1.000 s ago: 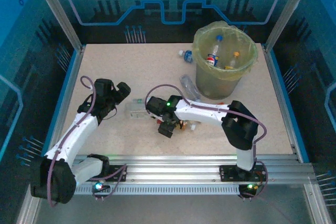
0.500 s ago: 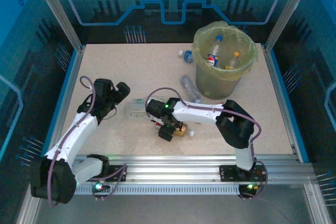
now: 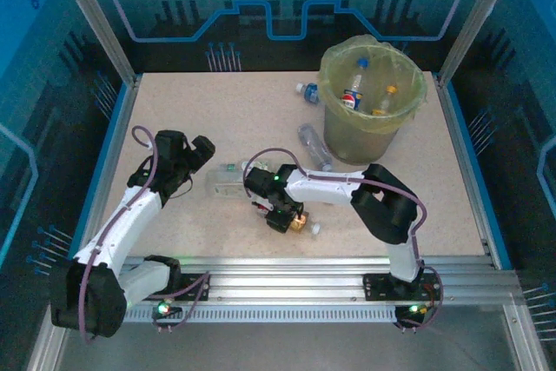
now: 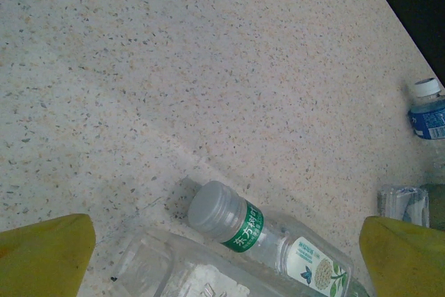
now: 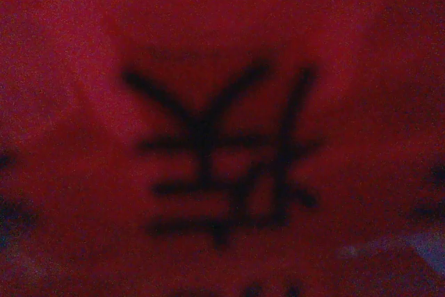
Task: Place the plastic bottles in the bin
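From above, the bin holds bottles; nearer, left of it, the right gripper is down at a red-labelled bottle, grip impossible to tell. Left wrist: the left gripper gapes wide, empty, over a green-labelled bottle. Right wrist: blurred red label

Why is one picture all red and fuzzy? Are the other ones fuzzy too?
Right wrist view: the camera is so close to a red label that its dark writing is out of focus. Left wrist view: the green-label bottle looks sharp, but the yellow fingers in the bottom corners are soft. Top external view: sharp and evenly lit, with faint shadows.
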Controlling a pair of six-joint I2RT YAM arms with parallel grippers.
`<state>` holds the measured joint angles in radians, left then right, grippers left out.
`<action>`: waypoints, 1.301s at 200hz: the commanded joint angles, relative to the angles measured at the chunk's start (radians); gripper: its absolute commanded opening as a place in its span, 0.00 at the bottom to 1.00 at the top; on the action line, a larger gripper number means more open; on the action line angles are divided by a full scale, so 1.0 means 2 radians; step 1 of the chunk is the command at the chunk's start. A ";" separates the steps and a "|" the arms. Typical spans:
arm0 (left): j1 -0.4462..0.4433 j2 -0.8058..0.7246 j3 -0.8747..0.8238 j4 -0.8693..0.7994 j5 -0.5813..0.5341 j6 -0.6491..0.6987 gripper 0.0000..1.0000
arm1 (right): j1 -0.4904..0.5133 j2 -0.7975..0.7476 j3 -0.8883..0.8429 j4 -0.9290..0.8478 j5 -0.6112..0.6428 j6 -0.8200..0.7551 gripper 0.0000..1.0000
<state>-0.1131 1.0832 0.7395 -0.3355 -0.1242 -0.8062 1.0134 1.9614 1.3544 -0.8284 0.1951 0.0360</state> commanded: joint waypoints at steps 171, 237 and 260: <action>0.007 -0.049 0.005 -0.006 -0.029 0.053 0.99 | -0.220 -0.241 0.270 0.009 0.090 0.091 0.34; 0.007 -0.047 0.009 -0.004 -0.023 0.061 0.99 | -0.338 -0.152 0.342 0.035 0.104 0.176 0.38; 0.008 -0.047 0.010 -0.004 -0.019 0.063 0.99 | -0.364 -0.111 0.375 0.014 0.085 0.200 0.38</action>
<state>-0.1120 1.0008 0.7395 -0.3355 -0.1642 -0.7044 0.3344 1.6684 2.0403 -0.7853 0.3862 0.3473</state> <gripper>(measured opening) 0.990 0.482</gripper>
